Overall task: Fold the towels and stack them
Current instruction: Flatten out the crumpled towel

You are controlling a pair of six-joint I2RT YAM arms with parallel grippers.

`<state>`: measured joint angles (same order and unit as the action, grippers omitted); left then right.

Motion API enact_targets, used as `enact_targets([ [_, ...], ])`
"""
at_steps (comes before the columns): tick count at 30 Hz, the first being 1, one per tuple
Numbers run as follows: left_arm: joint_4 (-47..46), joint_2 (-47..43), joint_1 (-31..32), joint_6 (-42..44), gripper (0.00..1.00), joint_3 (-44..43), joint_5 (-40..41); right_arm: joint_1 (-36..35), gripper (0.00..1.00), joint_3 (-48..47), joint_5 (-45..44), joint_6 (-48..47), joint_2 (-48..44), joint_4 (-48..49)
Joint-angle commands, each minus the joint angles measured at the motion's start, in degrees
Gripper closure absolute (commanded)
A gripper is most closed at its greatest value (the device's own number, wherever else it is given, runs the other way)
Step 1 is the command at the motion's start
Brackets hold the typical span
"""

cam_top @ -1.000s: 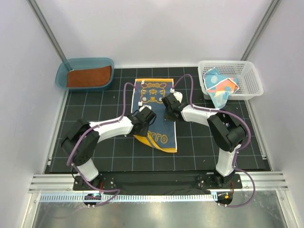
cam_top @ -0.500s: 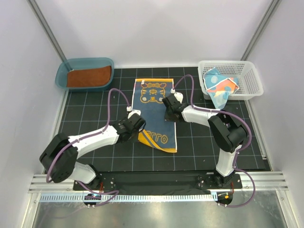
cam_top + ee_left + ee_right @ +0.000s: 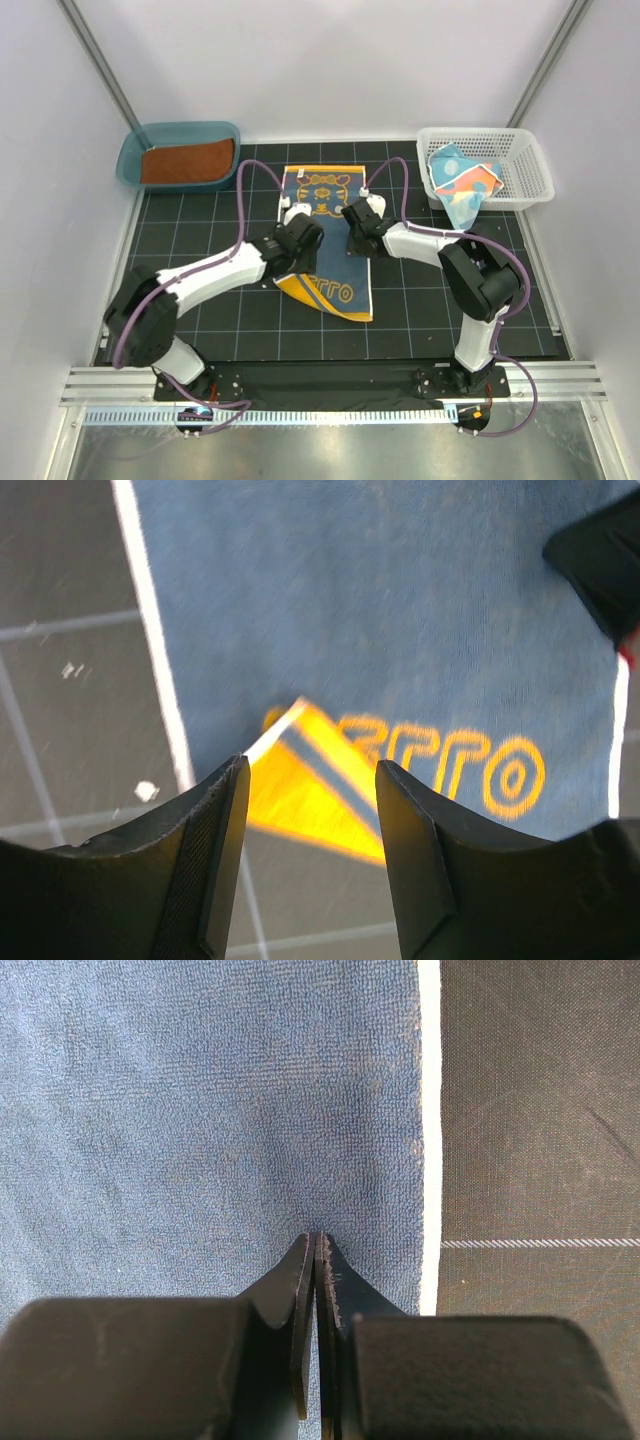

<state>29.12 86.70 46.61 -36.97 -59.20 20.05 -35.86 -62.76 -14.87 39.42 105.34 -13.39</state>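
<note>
Tub (image 3: 128, 165) back left, basket (image 3: 535, 175) back right, towel (image 3: 325, 195) between

A towel (image 3: 325, 200) lies spread on the table (image 3: 200, 220). Its folded-over corner (image 3: 300, 812) sits between the left gripper (image 3: 310, 770) fingers; its right edge runs just right of the right gripper (image 3: 315, 1245) fingers.

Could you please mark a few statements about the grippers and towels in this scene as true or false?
1. The left gripper is open. True.
2. The spotted teal towel is in the white basket. True.
3. The right gripper is open. False: its fingers are shut, over the navy towel.
4. The rust-brown towel lies in the white basket. False: it lies in the teal tub.
</note>
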Motion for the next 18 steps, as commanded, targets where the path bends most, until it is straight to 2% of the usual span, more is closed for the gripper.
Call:
enact_targets([
  [1,-0.2,7.5,-0.1,2.5,0.43,-5.7,2.1,-0.2,0.91,-0.7,-1.6,0.3,-1.4,-0.9],
  [6,0.1,14.6,-0.5,3.7,0.44,-9.2,2.3,-0.2,0.91,-0.6,-1.5,0.5,-2.0,-0.9],
  [18,-1.8,15.5,-0.7,4.0,0.52,-5.5,1.8,-0.2,0.91,-0.9,-1.1,0.3,-2.7,-1.0],
])
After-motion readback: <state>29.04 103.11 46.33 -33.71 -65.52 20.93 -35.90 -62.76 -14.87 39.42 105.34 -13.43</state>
